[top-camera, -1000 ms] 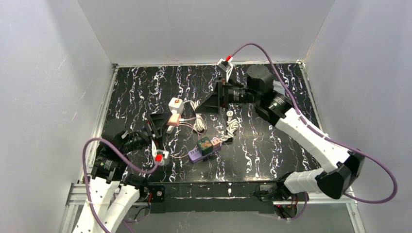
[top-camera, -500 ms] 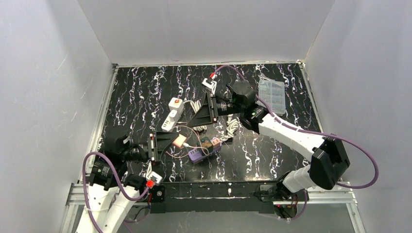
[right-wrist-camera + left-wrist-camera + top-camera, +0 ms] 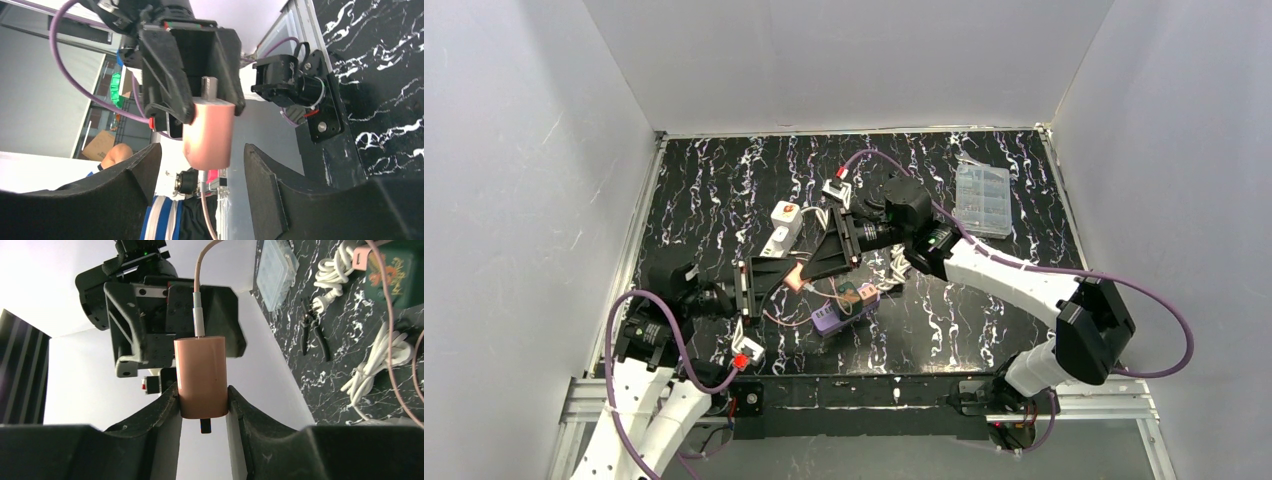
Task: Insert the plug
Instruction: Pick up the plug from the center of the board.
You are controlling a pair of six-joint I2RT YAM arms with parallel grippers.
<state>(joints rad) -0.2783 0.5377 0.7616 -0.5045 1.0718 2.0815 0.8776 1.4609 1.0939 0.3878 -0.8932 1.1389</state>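
My left gripper (image 3: 774,284) is shut on a pink charger plug (image 3: 796,279) and holds it above the table's middle. In the left wrist view (image 3: 202,396) the plug (image 3: 201,377) sits between both fingers, its prong pointing back at the camera and its pink cable leading away. My right gripper (image 3: 820,264) faces it head-on, open. In the right wrist view (image 3: 200,167) its fingers stand either side of the plug (image 3: 210,132) with gaps on both sides. A white power strip (image 3: 780,230) with a red button lies behind the plug.
A purple block with a green box (image 3: 844,303) lies just right of the plug. A white coiled cable (image 3: 902,262) lies beside it. A clear plastic case (image 3: 982,200) sits at the back right. Black pliers (image 3: 314,335) lie near the coils.
My left gripper carried the plug from beside the power strip toward the middle. My right arm swung left and down, bringing its open fingers around the plug.
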